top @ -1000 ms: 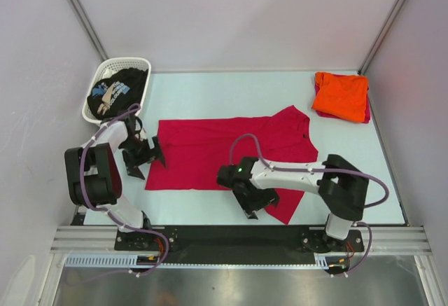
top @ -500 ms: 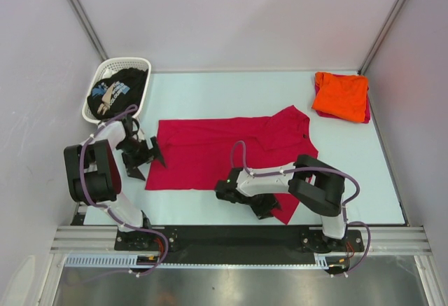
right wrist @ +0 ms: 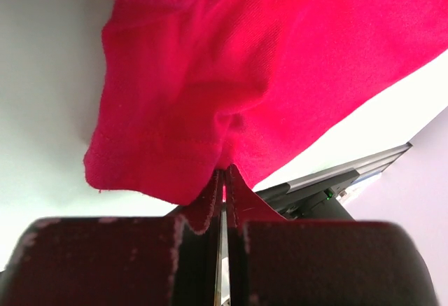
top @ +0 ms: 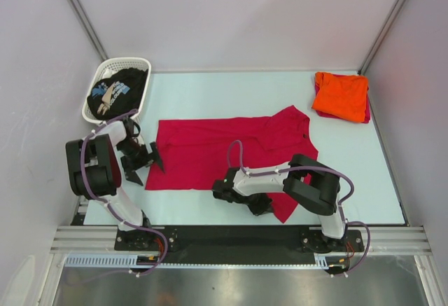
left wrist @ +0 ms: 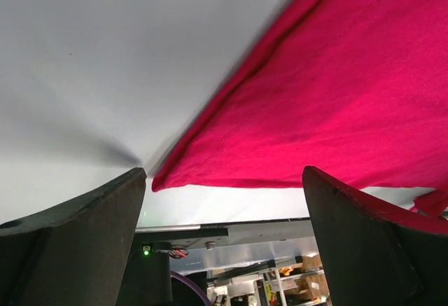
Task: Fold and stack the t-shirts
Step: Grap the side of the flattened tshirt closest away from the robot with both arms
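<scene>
Crimson t-shirt (top: 210, 153) flat, long axis left-right, collar rightward, right fingers (right wrist: 105, 264) clamped on its sleeve, left fingers (left wrist: 70, 243) apart

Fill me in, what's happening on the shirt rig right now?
Both arms are on the red t-shirt, which is spread out in the middle. The right hand is shut on a bunch of cloth at the shirt's near edge. The left hand is open at the shirt's near-left corner and is not gripping. An orange t-shirt lies folded at the far right. A black t-shirt sits in the white basket at the far left.
</scene>
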Motion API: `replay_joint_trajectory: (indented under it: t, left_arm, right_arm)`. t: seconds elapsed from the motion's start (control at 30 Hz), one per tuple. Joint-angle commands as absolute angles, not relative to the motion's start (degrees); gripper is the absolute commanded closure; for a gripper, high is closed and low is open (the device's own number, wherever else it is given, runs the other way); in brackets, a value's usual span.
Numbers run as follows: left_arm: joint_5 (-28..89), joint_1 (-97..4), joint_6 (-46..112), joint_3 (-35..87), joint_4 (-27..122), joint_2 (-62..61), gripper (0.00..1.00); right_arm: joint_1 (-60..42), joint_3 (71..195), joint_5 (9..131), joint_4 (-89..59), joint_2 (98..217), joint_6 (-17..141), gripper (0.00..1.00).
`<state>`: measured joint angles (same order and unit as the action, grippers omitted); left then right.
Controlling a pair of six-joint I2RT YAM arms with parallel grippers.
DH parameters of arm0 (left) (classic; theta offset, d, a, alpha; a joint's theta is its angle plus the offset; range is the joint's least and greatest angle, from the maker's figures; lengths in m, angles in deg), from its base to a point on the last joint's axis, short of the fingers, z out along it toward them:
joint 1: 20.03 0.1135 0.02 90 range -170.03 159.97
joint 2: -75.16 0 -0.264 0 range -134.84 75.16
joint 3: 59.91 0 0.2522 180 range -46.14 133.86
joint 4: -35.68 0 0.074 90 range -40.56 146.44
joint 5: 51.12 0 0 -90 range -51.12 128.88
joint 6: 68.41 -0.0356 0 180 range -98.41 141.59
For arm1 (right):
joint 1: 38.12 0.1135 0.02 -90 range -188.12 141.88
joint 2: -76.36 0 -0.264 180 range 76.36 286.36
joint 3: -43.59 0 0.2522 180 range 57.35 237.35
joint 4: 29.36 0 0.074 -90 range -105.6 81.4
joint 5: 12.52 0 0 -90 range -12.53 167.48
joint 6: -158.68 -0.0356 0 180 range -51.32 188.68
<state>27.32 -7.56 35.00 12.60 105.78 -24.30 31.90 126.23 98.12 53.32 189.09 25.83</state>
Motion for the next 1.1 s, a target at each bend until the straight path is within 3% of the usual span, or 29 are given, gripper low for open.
replay_joint_trajectory:
  t: [0.0, 0.17, 0.23, 0.3, 0.4, 0.47, 0.57, 0.6, 1.07]
  left_arm:
    - [24.9, -6.8, 33.8, 13.4, 107.8, -25.2, 0.00]
    - [23.6, -6.8, 34.1, 12.0, 107.9, -26.3, 0.02]
    - [21.8, -6.9, 34.1, 10.6, 108.1, -27.1, 0.10]
    - [21.3, -7.0, 34.2, 8.8, 107.2, -27.4, 0.12]
    - [20.0, -7.5, 34.2, 7.8, 106.7, -29.0, 0.27]
    - [19.5, -7.9, 34.0, 7.7, 106.5, -30.5, 0.45]
    - [18.4, -8.3, 33.7, 7.6, 106.2, -31.7, 0.90]
    - [18.2, -8.3, 33.6, 7.4, 106.3, -31.8, 1.00]
    - [22.6, -8.3, 35.1, 7.6, 109.1, -21.5, 1.00]
  right_arm:
    - [31.8, 127.8, 100.2, 52.2, 188.4, 25.5, 1.00]
    - [30.8, 128.3, 99.9, 51.7, 187.7, 26.3, 1.00]
    - [30.3, 128.6, 99.9, 51.7, 187.1, 26.8, 1.00]
    - [29.6, 128.8, 99.9, 51.5, 186.7, 27.2, 1.00]
    - [28.7, 129.2, 99.8, 51.1, 186.4, 28.1, 1.00]
    - [28.3, 129.4, 100.1, 50.9, 186.4, 28.4, 1.00]
    - [28.0, 129.8, 100.1, 51.0, 186.5, 29.1, 1.00]
    - [27.8, 129.8, 100.1, 51.2, 186.4, 29.2, 1.00]
    - [27.0, 132.4, 100.4, 53.7, 185.2, 30.6, 1.00]
